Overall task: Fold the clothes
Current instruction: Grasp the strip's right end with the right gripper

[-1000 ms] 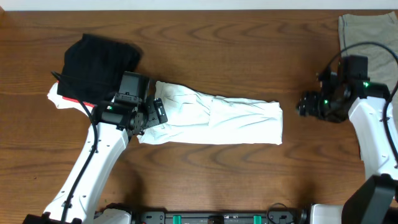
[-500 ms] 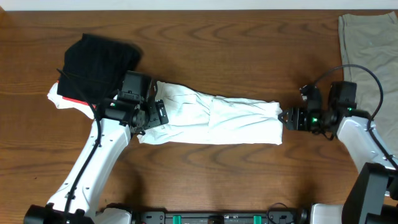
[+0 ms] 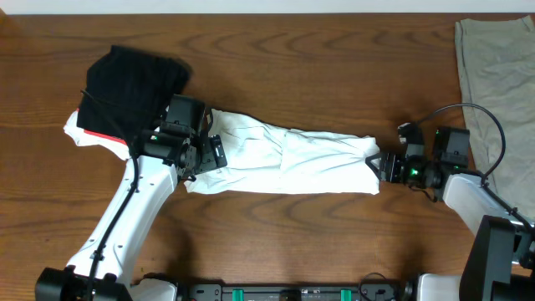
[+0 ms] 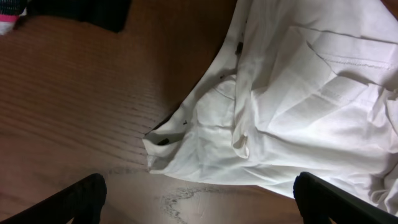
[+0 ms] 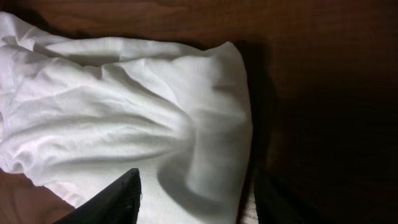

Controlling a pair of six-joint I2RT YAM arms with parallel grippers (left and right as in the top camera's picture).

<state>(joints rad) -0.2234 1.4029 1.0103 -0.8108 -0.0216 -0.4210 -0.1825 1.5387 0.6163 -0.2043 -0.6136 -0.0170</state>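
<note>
The clothes point(image 3: 292, 159) are a white T-shirt folded into a long strip across the middle of the wooden table. My left gripper point(image 3: 209, 155) hovers over its left end. In the left wrist view that gripper point(image 4: 200, 199) is wide open above bare wood, with the rumpled shirt point(image 4: 298, 112) just beyond its fingers point(image 4: 87, 196). My right gripper point(image 3: 380, 165) is at the strip's right end. In the right wrist view its jaws point(image 5: 196, 193) stand apart with the shirt's folded edge point(image 5: 124, 112) between them, one finger point(image 5: 121, 196) lying over the cloth.
A black folded garment point(image 3: 134, 88) with a red edge lies at the back left, close behind my left arm, and its corner point(image 4: 81, 9) also shows in the left wrist view. An olive-grey cloth point(image 3: 493, 75) lies flat at the far right.
My right arm swung left from beside the olive-grey cloth down to the shirt's right end, and its jaws narrowed around the edge. The left arm stayed put, still open.
</note>
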